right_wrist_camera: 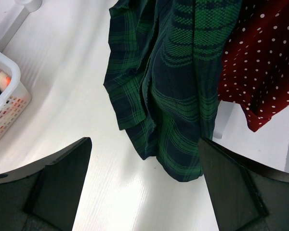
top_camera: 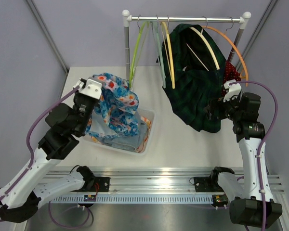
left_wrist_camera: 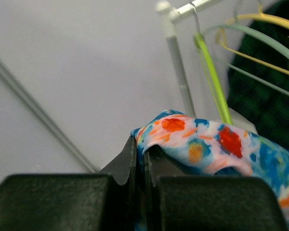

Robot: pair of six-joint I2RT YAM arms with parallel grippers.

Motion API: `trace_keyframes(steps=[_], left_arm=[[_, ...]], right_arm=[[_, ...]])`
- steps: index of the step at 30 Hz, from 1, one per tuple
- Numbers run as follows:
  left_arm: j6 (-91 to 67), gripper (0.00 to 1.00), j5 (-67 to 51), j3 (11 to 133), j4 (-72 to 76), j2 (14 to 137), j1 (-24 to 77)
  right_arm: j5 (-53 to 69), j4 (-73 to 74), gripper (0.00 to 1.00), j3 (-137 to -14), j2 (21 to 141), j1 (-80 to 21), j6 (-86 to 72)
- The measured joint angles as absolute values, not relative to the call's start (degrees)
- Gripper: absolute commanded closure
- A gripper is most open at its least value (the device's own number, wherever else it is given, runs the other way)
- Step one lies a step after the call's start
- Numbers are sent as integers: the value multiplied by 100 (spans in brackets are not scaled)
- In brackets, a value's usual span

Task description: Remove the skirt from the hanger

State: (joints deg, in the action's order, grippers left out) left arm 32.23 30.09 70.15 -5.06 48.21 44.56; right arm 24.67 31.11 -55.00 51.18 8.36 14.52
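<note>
Here, the left gripper (left_wrist_camera: 140, 144) is pinched tight on the top edge of the floral skirt (top_camera: 116, 103), which hangs clear of the light-green hanger (left_wrist_camera: 209, 70) and drapes down into the white basket (top_camera: 145, 139), over other pale clothing. The right gripper (right_wrist_camera: 145, 139) stands spread wide, holding nothing, just beside the green plaid garment (top_camera: 192, 91) on the rack (top_camera: 183, 19). A sticker (top_camera: 91, 197) on the base rail is too small to read.

L claw (left_wrist_camera: 140, 147) tight, R claw (right_wrist_camera: 144, 144) wide

the floral skirt (top_camera: 116, 101) hides most of the basket (top_camera: 151, 126) and its contents.
</note>
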Motion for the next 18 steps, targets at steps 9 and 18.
trace_keyframes(steps=[9,18], left_arm=[[1640,100,2043,5000,-1708,3041,4438],[718,100,1334,4661,-1741,4980,3701]], right_arm=[[2473,3111,0,-5494,5124,840,1452],[2659,3140,0,-5494,5081,845,1490]])
